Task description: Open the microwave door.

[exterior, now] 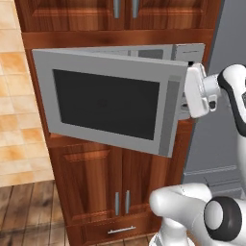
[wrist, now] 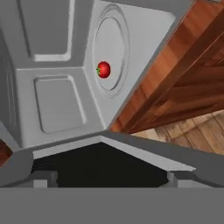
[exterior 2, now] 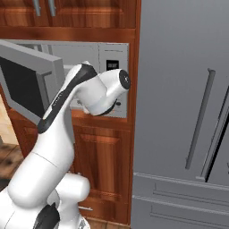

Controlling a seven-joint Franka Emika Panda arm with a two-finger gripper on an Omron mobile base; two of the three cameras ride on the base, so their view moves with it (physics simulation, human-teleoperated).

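beside end effector [exterior: 188,91], microwave door [exterior: 108,101] swung open, handle edge adjacent.

You are looking at a red tomato [wrist: 103,69] sitting on a round turntable [wrist: 110,52], with a wooden cabinet front beside it.

I work in a home kitchen: wooden cabinets [exterior: 103,187] surround the built-in microwave [exterior 2: 96,53] ahead of my gripper, a grey fridge [exterior 2: 188,112] stands to its right, and tiled wall [exterior: 14,96] left.
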